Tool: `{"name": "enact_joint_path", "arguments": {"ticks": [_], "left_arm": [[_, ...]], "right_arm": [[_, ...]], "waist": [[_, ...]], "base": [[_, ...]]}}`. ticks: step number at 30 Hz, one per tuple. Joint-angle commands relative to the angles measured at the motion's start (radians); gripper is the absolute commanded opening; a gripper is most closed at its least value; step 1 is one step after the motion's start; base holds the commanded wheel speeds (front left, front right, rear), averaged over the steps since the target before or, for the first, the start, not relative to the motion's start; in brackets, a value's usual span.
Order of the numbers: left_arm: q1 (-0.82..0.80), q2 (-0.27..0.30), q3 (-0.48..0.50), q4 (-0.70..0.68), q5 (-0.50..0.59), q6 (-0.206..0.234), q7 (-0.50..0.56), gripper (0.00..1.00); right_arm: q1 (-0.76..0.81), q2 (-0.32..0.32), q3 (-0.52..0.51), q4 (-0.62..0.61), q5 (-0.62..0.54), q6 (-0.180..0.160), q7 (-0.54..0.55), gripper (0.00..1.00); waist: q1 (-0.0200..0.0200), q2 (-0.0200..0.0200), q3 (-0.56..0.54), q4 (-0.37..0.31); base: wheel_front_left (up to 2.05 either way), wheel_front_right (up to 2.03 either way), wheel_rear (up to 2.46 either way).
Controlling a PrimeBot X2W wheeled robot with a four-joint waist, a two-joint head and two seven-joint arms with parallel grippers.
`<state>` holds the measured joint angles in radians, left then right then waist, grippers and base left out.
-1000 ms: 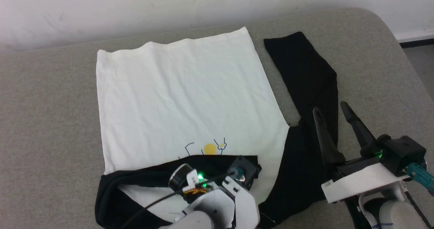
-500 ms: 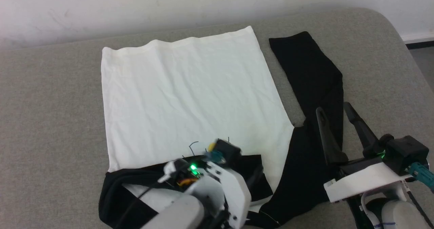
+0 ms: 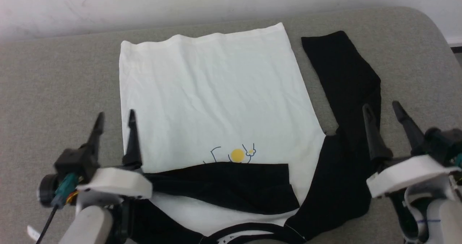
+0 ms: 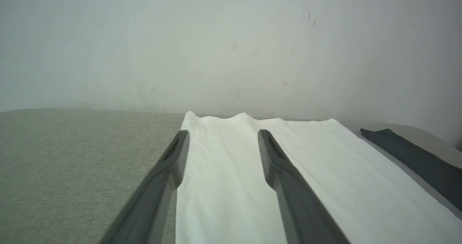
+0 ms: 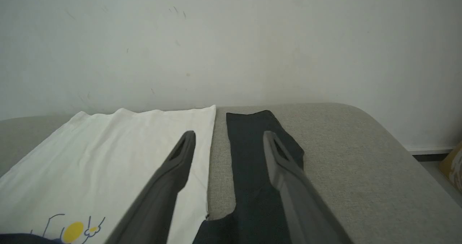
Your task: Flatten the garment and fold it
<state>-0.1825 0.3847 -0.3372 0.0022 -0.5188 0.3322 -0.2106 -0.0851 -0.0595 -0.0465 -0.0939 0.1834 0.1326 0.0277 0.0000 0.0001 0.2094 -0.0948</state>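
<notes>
Left tool point(image 3: 116, 113) withdrawn, open, garment point(image 3: 216, 92) apparently released

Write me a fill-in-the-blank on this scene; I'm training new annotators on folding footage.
The round dot in the T-shirt chest print is ___.
One black sleeve is folded across the shirt's ___ body.
The left gripper and the right gripper both stand ___.
Missing words: yellow, white, open.
</notes>
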Motion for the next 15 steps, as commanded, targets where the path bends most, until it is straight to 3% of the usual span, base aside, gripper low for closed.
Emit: {"name": "enact_joint_path", "arguments": {"ticks": [1,8,15], "left_arm": [[0.027,0.010,0.021,-0.006,0.019,0.010,-0.022,1.00],[0.064,0.005,0.119,-0.029,0.068,0.008,-0.050,1.00],[0.035,-0.089,0.216,-0.114,0.160,-0.035,-0.051,1.00]], "right_arm": [[-0.040,-0.016,-0.010,0.018,-0.012,-0.002,0.012,1.00],[-0.225,-0.089,-0.057,0.159,0.002,-0.002,0.082,1.00],[-0.542,-0.183,-0.142,0.439,0.028,-0.002,0.189,1.00]], "waist": [[0.0000,-0.0001,0.019,0.012],[0.0000,-0.0001,0.091,0.048],[0.0000,-0.0001,0.246,0.127]], "base": [[0.00,0.00,0.00],[0.00,0.00,0.00],[0.00,0.00,0.00]]}}
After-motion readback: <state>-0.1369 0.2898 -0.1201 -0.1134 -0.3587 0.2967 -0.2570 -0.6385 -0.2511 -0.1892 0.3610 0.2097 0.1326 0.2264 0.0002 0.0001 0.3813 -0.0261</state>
